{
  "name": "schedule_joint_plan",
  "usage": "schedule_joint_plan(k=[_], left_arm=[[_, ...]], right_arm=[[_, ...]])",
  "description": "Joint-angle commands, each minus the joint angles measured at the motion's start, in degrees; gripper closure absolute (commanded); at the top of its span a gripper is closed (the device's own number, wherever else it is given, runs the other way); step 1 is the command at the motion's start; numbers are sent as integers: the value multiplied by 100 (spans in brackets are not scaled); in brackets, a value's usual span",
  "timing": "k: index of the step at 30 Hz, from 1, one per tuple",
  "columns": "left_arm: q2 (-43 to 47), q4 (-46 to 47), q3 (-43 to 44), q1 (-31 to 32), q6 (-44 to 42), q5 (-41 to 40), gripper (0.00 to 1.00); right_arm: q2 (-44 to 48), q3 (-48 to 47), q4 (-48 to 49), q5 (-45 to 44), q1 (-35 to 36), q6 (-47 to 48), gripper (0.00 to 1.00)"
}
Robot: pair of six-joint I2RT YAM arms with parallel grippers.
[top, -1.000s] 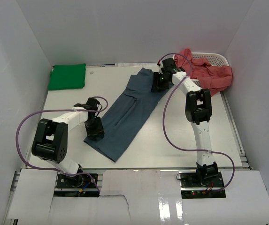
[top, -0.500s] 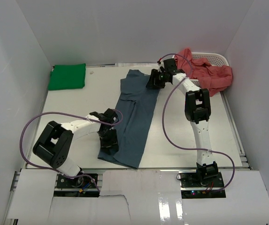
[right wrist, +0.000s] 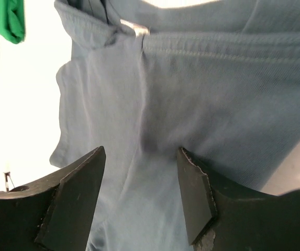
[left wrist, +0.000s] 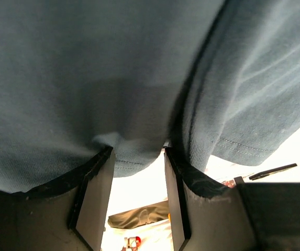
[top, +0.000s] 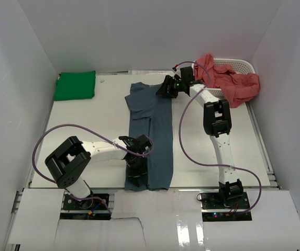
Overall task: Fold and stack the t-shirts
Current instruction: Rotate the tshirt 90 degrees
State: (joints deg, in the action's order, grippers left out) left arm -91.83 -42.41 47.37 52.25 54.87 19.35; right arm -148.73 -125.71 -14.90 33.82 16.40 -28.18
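Note:
The slate blue t-shirt point(top: 152, 130) lies as a long, narrow strip down the middle of the table, collar end far and hem near. My left gripper point(top: 138, 163) sits on its near left part. In the left wrist view the left gripper point(left wrist: 139, 151) is open, its tips against the hem of the blue cloth point(left wrist: 113, 78). My right gripper point(top: 166, 89) is at the shirt's far right corner. In the right wrist view the right gripper point(right wrist: 141, 151) stands open over the blue cloth point(right wrist: 191, 94), near the collar seam. A folded green t-shirt point(top: 75, 85) lies far left.
Salmon red t-shirts point(top: 231, 81) spill from the white perforated basket point(top: 244, 65) at the far right. White walls close in the table point(top: 87, 120) on three sides. The green shirt's edge point(right wrist: 6, 21) shows in the right wrist view.
The blue shirt has swung from a diagonal to nearly straight. The left gripper slid right and nearer with the hem end, and the right gripper moved left at the collar end.

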Motion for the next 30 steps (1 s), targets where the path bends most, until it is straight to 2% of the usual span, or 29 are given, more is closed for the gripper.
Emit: schedule_joint_plan(k=[1,9,12,14,18,19,22,25,30], left_arm=[[-168,172,52,215,296,-98,46],[-28,-829,948,163,235,-1073,45],[209,-1224,1484,-153,121,-1355,43],[524,-1322,1782,-679,-142,-1382,42],[772,-1559,2300,-1690,-819,-1390,41],[772,-1620,2424,-1979,-1055,-1417,41],[588,-1656,2899,-2323,-1285,-1443,41],[184,-1586,3330,-2395,-1461,-1426,41],[-352,-787,3585,-2395,-1637,-1136,42]], right_arm=[[-262,134,610,54,-181,-231,36],[-561,-50,1785,713,-419,-916,30],[-456,-103,1981,967,-445,-978,26],[-185,-7,2227,1195,-436,-970,22],[545,423,2386,1565,-436,-733,21],[877,677,2438,1714,-445,-645,21],[1371,1213,2456,1926,-445,-548,20],[2178,1785,2482,2251,-436,-609,20],[3357,4183,3605,2603,-427,-986,19]])
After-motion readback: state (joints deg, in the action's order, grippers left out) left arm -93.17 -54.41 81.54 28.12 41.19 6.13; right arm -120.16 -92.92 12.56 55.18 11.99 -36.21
